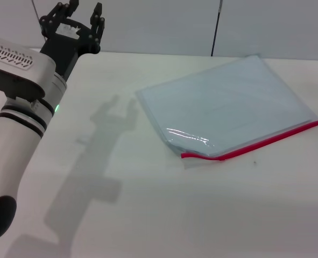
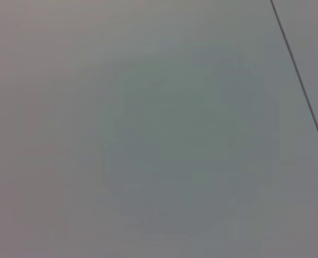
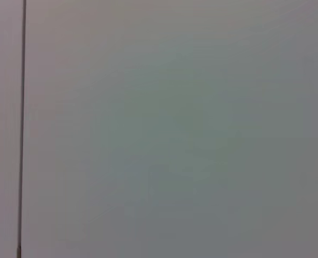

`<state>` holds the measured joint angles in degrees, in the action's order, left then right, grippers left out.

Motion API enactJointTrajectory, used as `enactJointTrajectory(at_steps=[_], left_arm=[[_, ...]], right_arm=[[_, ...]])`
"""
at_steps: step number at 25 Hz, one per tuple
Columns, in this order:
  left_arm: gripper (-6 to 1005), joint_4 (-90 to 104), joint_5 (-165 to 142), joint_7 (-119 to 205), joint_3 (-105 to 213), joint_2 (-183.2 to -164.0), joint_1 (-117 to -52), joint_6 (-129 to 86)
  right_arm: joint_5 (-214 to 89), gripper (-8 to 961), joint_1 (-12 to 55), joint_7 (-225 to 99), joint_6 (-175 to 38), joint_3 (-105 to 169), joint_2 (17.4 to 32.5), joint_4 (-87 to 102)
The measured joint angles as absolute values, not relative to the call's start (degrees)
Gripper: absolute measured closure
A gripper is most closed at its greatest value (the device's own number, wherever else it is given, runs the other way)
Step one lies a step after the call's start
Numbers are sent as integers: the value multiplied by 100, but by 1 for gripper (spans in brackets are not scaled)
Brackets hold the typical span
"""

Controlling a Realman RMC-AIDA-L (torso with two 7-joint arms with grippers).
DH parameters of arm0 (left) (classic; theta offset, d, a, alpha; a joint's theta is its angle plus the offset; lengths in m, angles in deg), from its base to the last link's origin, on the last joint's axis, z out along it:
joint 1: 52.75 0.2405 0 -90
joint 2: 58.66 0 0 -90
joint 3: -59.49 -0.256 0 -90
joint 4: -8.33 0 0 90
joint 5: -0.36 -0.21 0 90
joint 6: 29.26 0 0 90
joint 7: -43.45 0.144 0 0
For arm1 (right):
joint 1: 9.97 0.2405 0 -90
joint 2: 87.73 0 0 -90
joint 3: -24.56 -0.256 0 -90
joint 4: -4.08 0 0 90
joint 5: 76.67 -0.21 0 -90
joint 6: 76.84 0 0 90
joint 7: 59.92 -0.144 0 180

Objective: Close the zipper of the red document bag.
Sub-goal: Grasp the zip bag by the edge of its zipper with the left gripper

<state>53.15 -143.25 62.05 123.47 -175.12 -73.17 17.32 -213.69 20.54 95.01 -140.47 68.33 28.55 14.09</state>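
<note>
The left gripper (image 1: 82,16) is raised at the far left of the table, near the back edge, with its black fingers (image 1: 97,15) spread apart and nothing between them. It points away toward the wall, and its white arm (image 1: 19,107), banded in black with a small green light, runs back toward the near left corner of the head view. The arm and gripper cast a long grey shadow (image 1: 102,156) across the white table (image 1: 159,215), reaching toward the middle.

The red document bag (image 1: 228,102) lies flat on the table to the right of centre, well apart from the left gripper. It is a glossy, translucent pale blue-grey pouch, turned at an angle so one corner points toward the back wall. The zipper (image 1: 255,144) runs as a thin red strip along the edge nearest the robot, from the near corner out to the right side of the bag. At the near corner the plastic lifts slightly and catches a bright glare. Whether the zipper is closed cannot be told from this view.

Nothing lies between the gripper and the bag; only bare tabletop and the shadow separate them. The right gripper does not show in the head view. Both wrist views show only a plain pale surface crossed by a thin dark line (image 2: 301,86).
</note>
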Motion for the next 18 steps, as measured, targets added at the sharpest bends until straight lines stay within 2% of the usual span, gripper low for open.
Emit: enactJointTrajectory(at_steps=[18], left_arm=[[550, 5175, -14325, 6198, 12343, -17527, -7385, 1711]], right_arm=[[-21369, 288, 2110, 9504, -14034, 6833, 2860, 1395]])
